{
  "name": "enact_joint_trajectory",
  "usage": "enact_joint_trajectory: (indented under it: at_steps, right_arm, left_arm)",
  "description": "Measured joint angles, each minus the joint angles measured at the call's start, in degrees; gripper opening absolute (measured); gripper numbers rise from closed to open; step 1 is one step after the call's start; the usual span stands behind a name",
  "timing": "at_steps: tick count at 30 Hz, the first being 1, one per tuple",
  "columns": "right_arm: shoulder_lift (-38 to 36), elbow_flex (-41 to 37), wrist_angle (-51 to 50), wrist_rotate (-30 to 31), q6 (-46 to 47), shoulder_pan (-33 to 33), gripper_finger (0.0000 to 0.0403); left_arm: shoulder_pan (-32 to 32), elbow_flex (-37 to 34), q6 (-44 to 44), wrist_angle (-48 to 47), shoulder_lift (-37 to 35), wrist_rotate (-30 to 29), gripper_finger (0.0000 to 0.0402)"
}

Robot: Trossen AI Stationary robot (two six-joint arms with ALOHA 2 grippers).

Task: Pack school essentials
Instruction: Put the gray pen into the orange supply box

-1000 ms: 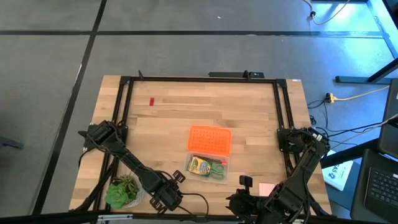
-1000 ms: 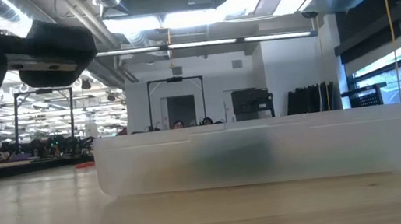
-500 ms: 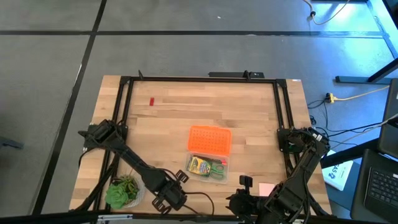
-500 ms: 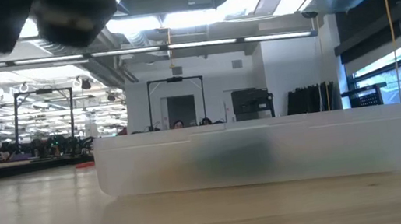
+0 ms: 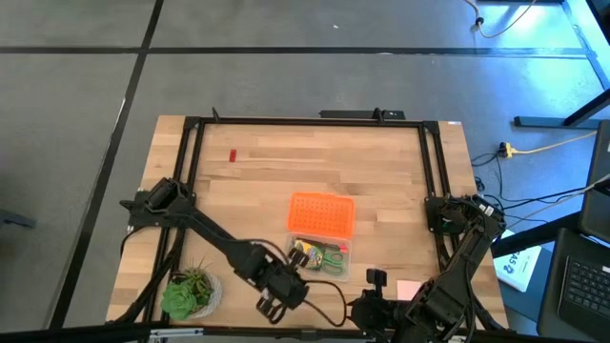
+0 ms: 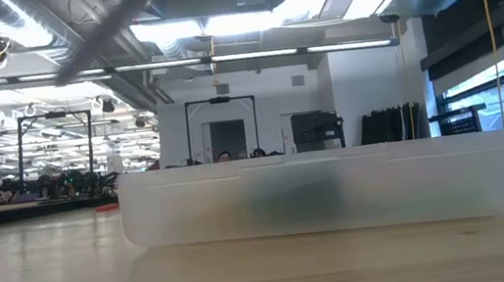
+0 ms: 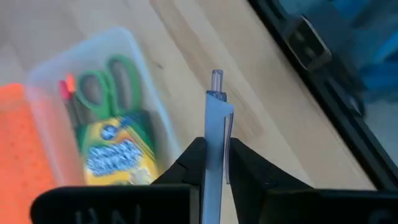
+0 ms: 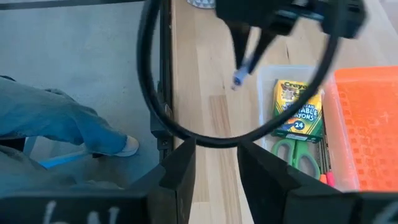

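My left gripper is near the table's near edge, just left of the clear case, shut on the greyish-purple pen. The case holds the yellow-green crayon box, green-handled scissors and thin pencils. In the right wrist view the pen slants down from the left gripper. The red eraser lies at the far left of the table. The pink note pad lies beside my right gripper, which is open at the near edge. My left gripper pinches the pen's barrel between its two fingers. The pen lies along the fingers, and its clip end sticks out past the fingertips. It is lifted clear of the table and slants downward.
The orange lid lies against the case's far side. A small green potted plant stands at the near left corner. A black frame borders the table. A person's leg and shoe show on the floor beyond the near edge.
My left gripper has swung toward the table's right, along the near edge toward the clear case, carrying the pen. In the low view the arm has passed up and out of the picture's left. The right arm and the case have kept still.
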Motion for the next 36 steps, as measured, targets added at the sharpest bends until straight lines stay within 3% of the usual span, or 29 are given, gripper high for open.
enact_joint_trajectory:
  at_steps: [12,18,36]
  right_arm:
    - [0.0,0.0,-4.9,5.1,0.0,0.0,0.012]
    - [0.0,0.0,-5.8,5.3,0.0,0.0,0.012]
    - [0.0,0.0,-6.5,4.5,0.4,0.0,0.012]
  left_arm:
    - [5.5,0.0,-0.9,11.8,0.0,-0.4,0.004]
    - [6.0,0.0,-4.8,12.9,0.0,-4.1,0.004]
    - [6.4,-0.1,-12.6,15.4,5.9,-6.3,0.004]
